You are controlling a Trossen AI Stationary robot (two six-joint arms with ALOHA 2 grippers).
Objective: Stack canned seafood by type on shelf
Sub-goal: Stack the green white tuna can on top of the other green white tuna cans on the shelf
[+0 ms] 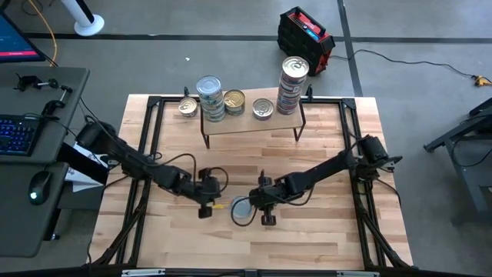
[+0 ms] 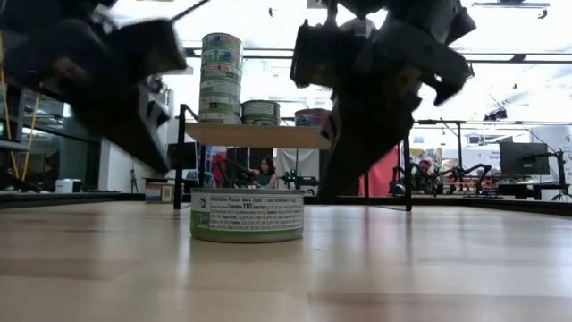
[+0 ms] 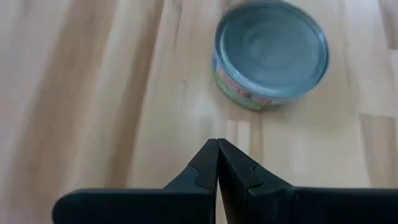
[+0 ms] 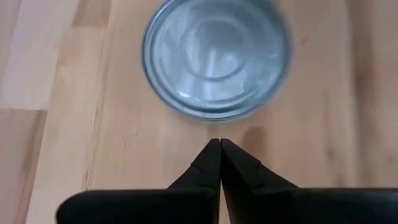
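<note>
One tin of canned seafood with a silver-grey lid stands upright on the wooden tabletop; the low view shows its green and white label. My left gripper is shut and hovers just left of the tin. My right gripper is shut, close to the tin's right side and apart from it. At the far side, the shelf carries a stack of tins at its left end, a taller stack at its right end, and single tins between them.
A gold-lidded tin shows just left of the shelf. A black metal frame runs around the tabletop. A desk with a keyboard and mouse stands off the left edge. Bare wood lies near the front edge.
</note>
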